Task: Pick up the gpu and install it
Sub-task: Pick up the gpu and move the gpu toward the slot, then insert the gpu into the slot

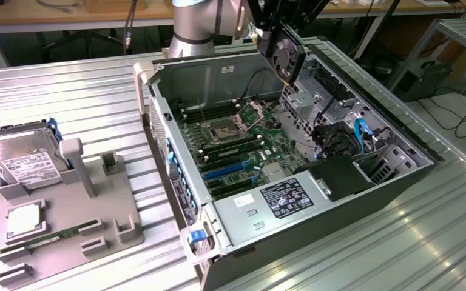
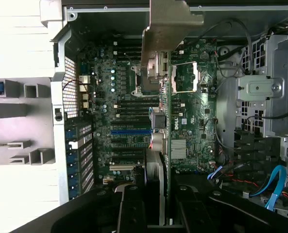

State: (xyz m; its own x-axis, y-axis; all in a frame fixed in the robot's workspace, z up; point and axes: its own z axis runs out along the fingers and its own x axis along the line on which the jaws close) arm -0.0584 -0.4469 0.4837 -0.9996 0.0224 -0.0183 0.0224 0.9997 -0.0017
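The gripper [image 1: 272, 29] is clamped on the gpu [image 1: 286, 56], holding it in the air over the open computer case [image 1: 162, 130] that lies toward the far edge of the table [image 1: 87, 97]. In the wrist view the gpu [image 2: 165, 29] hangs edge-on above the motherboard [image 2: 192, 126]. To do this well, I judge the card's edge should run parallel to the blue slots [image 1: 226, 173], with the bracket toward the case's rear wall. The power supply's label [image 1: 286, 196] and the hard drive's label [image 1: 29, 165] carry print too small to read.
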